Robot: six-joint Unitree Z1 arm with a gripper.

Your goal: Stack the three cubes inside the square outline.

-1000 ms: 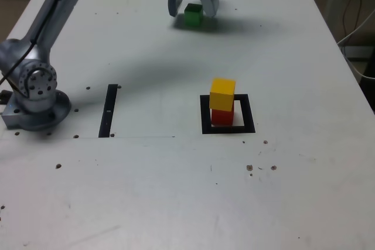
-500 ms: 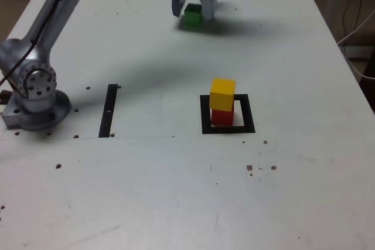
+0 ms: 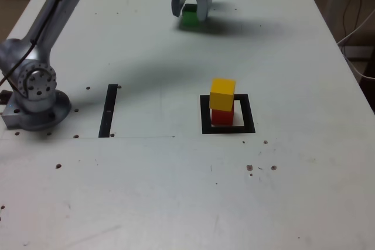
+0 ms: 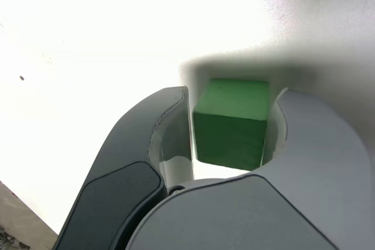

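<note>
A green cube (image 3: 189, 20) rests on the white table at the far side in the exterior view. My gripper (image 3: 189, 14) straddles it from above. In the wrist view the green cube (image 4: 231, 121) sits between the two curved fingers of the gripper (image 4: 232, 95), which press on its two sides. Nearer the middle of the table lies the square outline (image 3: 205, 115). A red cube (image 3: 222, 116) stands inside it with a yellow cube (image 3: 222, 94) stacked on top, slightly turned.
A straight black strip (image 3: 109, 109) lies to the exterior view's left of the outline. The arm's base (image 3: 35, 92) stands at the table's left edge. Cables hang beyond the right edge (image 3: 357, 21). Small dark screw holes dot the tabletop.
The jaws have narrowed from wide open around the green cube to pressing on its sides. The cube, the stack and the arm have stayed where they were.
</note>
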